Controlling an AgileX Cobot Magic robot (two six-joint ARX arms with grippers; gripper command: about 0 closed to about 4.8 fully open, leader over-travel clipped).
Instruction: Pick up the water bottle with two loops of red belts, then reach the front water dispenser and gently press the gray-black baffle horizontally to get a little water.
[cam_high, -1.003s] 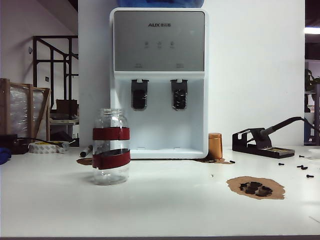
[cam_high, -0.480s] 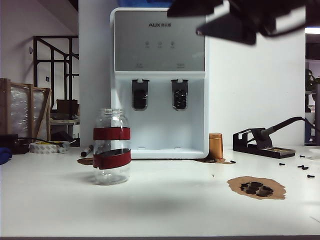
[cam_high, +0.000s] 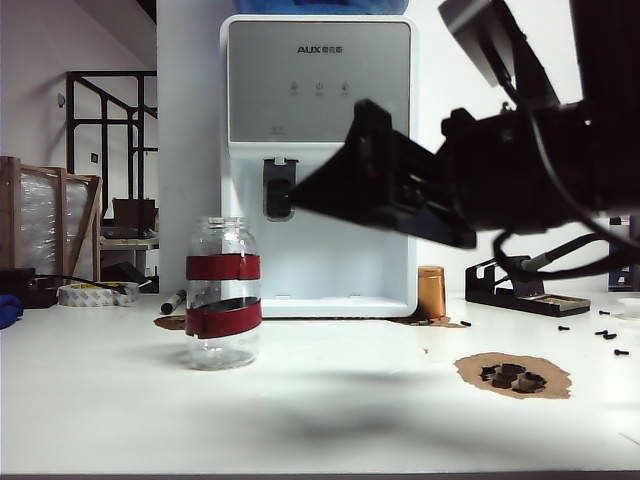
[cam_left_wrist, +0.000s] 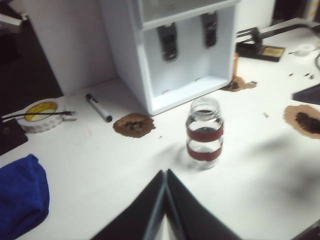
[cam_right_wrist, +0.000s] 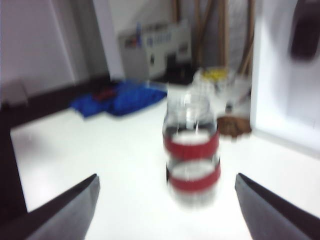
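Exterior view is filled at the back by the water dispenser (cam_high: 318, 160), a big white box with a gray panel, standing on the white table (cam_high: 330, 420). The right arm is seen next, dark and large, reaching from the right side across the front of the dispenser, so that the right-hand paddle is hidden and only the left-hand one is visible. The right gripper (cam_right_wrist: 167, 207) is shown in its wrist view with the jaws spread wide apart, aimed at the water bottle (cam_high: 222, 293) but well short of it, nothing being held. The left gripper (cam_left_wrist: 165, 200) is held above the near table, its two fingers pressed together and empty, with the bottle lying beyond the tips. The bottle stands upright and alone on the table, in front of the dispenser and a little to its left. It is judged to be empty glass, so light, stiff, smooth and breakable. A hold on the body at the two red bands (cam_right_wrist: 191, 160) is judged best, since bare glass can slip.
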